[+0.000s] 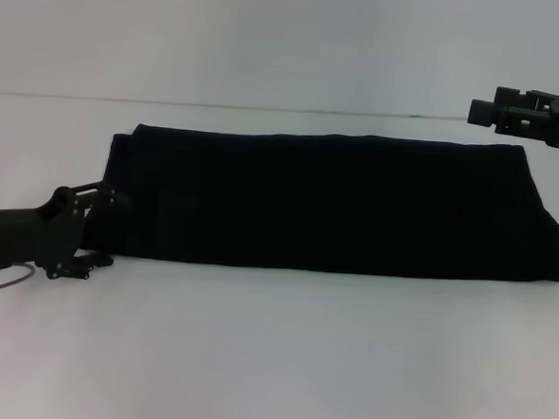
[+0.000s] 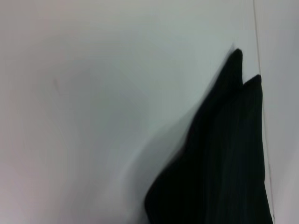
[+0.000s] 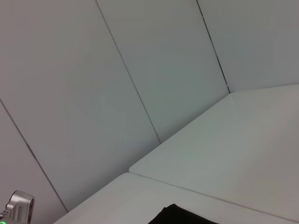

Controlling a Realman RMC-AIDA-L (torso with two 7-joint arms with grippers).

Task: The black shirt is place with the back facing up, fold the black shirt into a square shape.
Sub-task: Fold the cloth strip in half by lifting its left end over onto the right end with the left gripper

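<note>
The left hand (image 1: 96, 232) sits low at the shirt's left end, its upper finger lying at the fabric's edge and its lower finger on the bench just in front of the near hem. The fingers stand apart, but whether they have any cloth between them cannot be told, since black metal and black fabric merge there. Behind it the dark forearm runs off the head view's left edge, with a thin wire loop beside it.

The black shirt (image 1: 337, 205) lies folded into a long, flat band across the middle of the white bench (image 1: 270, 361), stretching from the left hand almost to the right edge of the head view. Its right end is rounded and a little fuller. In the left wrist view the shirt (image 2: 224, 168) shows two pointed layers of cloth side by side. No print, label or writing can be read on it.

The right hand (image 1: 485, 110) hangs raised above the shirt's far right corner, clear of the cloth; how its fingers stand cannot be told.
</note>
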